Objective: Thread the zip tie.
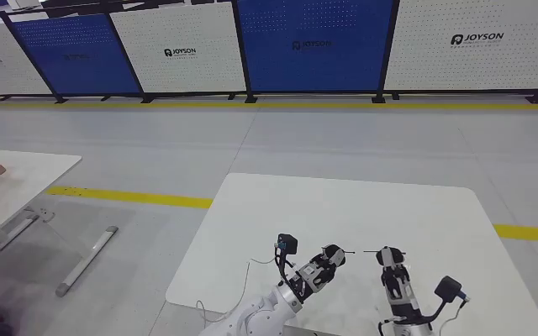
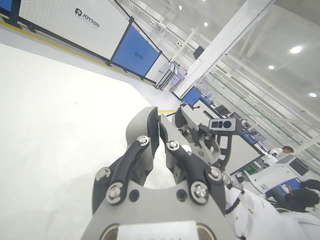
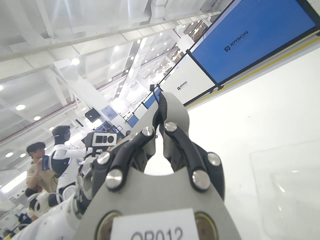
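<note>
Over the table (image 1: 353,210), a zip tie (image 3: 153,93) juts from the clamped right claw (image 3: 162,101); left claw (image 2: 158,118) also closed.

End effectors: two, left end effector (image 1: 335,251), right end effector (image 1: 387,254). Zip ties (image 3: 155,95): two. Tables (image 1: 361,210) (image 1: 34,172): two.

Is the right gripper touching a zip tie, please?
Touching. The right wrist view shows the right gripper shut on a zip tie, with the tie's black end sticking out beyond the gripper's tip.

White table (image 1: 361,210) with rounded corners
</note>
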### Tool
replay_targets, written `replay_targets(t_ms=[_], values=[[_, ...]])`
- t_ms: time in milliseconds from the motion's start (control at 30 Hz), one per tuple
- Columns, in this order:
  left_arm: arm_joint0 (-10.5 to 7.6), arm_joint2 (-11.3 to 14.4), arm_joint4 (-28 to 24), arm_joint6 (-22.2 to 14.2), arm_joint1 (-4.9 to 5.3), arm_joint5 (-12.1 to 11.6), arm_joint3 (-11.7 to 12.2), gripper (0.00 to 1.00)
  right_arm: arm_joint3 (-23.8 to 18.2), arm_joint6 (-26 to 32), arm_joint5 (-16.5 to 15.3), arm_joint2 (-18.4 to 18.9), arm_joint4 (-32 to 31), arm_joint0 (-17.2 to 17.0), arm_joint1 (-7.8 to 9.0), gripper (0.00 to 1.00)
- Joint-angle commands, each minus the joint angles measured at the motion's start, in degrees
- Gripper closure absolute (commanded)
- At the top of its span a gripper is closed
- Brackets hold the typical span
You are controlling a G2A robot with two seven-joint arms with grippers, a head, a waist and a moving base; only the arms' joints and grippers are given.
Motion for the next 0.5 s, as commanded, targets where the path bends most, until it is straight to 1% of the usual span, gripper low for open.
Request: replay_targets(t_ms=[0,100,467], values=[[0.0,0.0,0.0,0.0,0.0,0.0,0.0,1.0,1.74,-0.59,0.0,-1.14,-0.71,1.04,-0.34,1.0],[0.0,0.0,0.0,0.0,0.0,0.0,0.0,1.0,3.28,-0.07,0.0,-2.2,0.15,2.4,-0.73,1.0],[0.0,0.0,0.0,0.0,0.0,0.0,0.0,1.0,3.05,0.28,0.33,-2.0,0.33,2.41,-0.81,1.0]])
